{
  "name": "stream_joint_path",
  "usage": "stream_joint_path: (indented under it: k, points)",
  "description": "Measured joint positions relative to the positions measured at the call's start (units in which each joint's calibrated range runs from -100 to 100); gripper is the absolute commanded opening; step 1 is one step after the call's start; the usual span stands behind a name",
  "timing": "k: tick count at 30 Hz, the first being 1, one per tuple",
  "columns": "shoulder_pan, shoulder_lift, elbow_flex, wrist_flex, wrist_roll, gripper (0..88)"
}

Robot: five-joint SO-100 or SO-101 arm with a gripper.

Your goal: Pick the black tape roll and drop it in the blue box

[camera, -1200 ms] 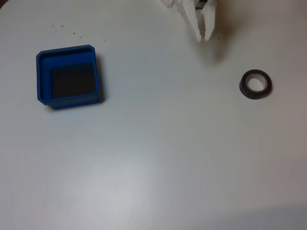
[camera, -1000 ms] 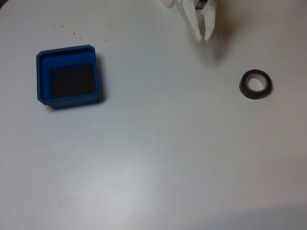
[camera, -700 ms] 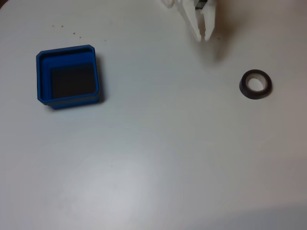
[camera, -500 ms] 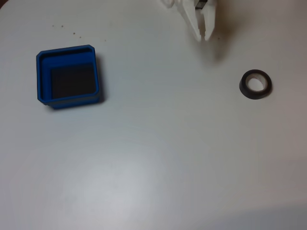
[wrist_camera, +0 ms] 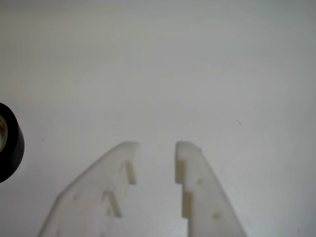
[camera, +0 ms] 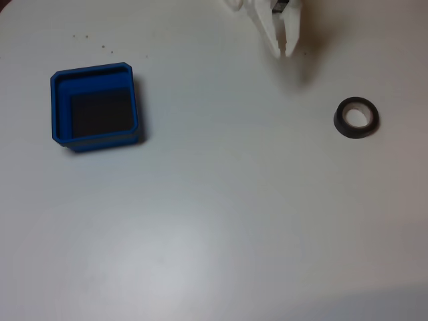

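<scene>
White hand (camera: 286, 52) hovering empty, fingers slightly parted. Black tape roll (camera: 356, 118) lying flat on surface (camera: 221, 221), apart from hand; blue box (camera: 94, 107) sitting farther off, opposite side.

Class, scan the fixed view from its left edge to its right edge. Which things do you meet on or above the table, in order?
The blue box → the gripper → the black tape roll.

Soft even light, faint shadows, mild glare; wrist view hazy.
</scene>
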Motion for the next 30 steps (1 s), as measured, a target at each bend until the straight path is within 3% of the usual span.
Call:
stream_joint_path:
  k: [22,30]
  points:
    - [-0.4,0.0,0.0,0.0,0.33,1.0]
    - [-15.73,0.0,0.0,0.0,0.33,1.0]
